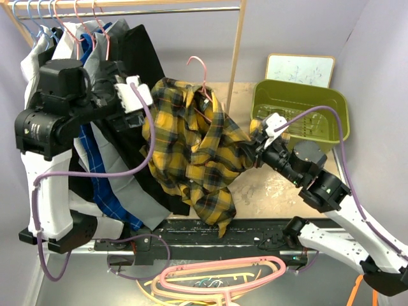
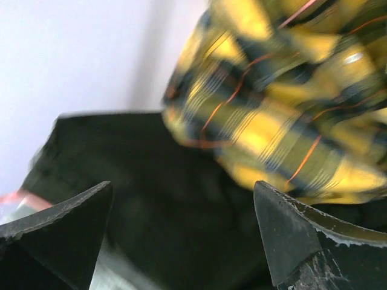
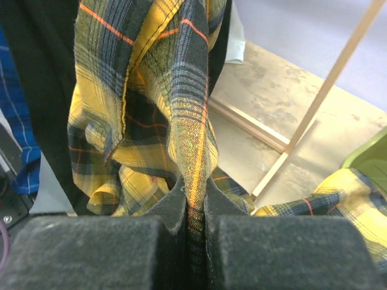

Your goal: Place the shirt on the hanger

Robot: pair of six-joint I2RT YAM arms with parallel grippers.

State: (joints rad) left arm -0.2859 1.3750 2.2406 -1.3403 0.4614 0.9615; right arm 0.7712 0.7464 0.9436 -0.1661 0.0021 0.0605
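**Item:** yellow-and-black plaid flannel shirt [image 1: 191,153], long-sleeved. It hangs bunched in mid-air over the table [image 1: 280,185], just right of the dark garments [image 1: 143,64] on the wooden rack.

**Companion piece:** thin pink wire hanger [image 1: 203,71]. The hook stands clear above the collar area and the lower wire is lost in the folds. The hook is not on the rail.

**Right gripper** [image 3: 195,208]: clenched on a vertical fold of plaid at the shirt's right edge.

**Left gripper** [image 2: 182,184]: fingers spread with nothing between them, close beside the shirt's left shoulder.

**Progress, judged:** partly done. The hanger appears to be threaded into the neck. Whether either shoulder sits on the wire cannot be told, as the cloth is crumpled rather than draped.

**Remaining:** spread both shoulders over the hanger arms and let the body fall straight.
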